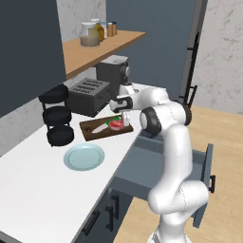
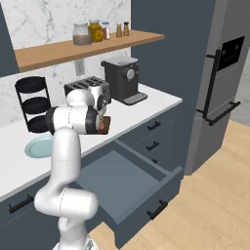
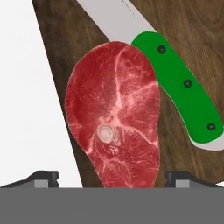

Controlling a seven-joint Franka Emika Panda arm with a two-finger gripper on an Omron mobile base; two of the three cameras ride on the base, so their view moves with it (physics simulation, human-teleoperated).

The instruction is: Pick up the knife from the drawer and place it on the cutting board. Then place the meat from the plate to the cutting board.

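The red meat [image 3: 114, 113] lies flat on the dark brown cutting board [image 3: 188, 30], touching the green-handled knife [image 3: 183, 83], whose pale blade runs off toward the top of the hand view. My gripper [image 3: 113, 177] hangs just above the meat, open, with one fingertip on each side and clear of it. From the left base camera, the gripper [image 1: 125, 118] is over the meat [image 1: 115, 125] at the right end of the cutting board [image 1: 92, 127]. The light blue-green plate [image 1: 84, 157] lies bare in front of the board. Below the counter the drawer [image 2: 122, 178] stands pulled out.
A toaster [image 1: 88, 95] and a coffee machine [image 1: 114, 69] stand behind the board. A black tiered rack [image 1: 57, 116] is to its left. A wooden shelf [image 1: 95, 47] with jars hangs above. The open drawer juts into the floor space by the base.
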